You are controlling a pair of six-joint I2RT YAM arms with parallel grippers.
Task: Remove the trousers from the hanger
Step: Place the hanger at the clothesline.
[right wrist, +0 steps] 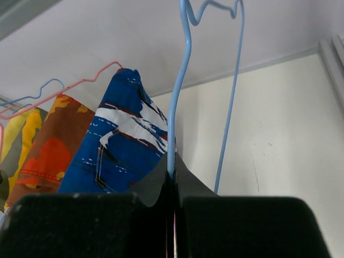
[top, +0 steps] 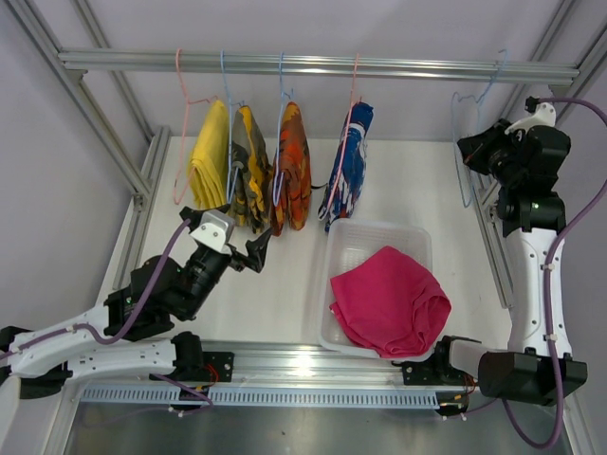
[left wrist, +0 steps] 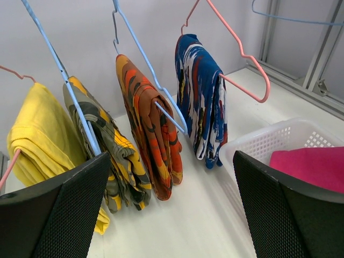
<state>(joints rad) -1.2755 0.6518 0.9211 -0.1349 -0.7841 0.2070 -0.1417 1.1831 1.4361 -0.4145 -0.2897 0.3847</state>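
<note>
Blue, white and red cloth trousers (left wrist: 201, 97) hang folded on a pink wire hanger (left wrist: 242, 54) ahead of the spread left pincer (left wrist: 171, 161), look soft and light, and seem best grabbed at the thick low fold; the right pincer (right wrist: 172, 180) pinches a bare blue wire hanger (right wrist: 180, 80).

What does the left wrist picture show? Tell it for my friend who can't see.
Four folded trousers hang in a row: yellow trousers, olive camouflage trousers, orange camouflage trousers and blue patterned trousers. At the right, pink trousers lie in a white basket. The left gripper frames the bottom, its black jaws wide open.
</note>
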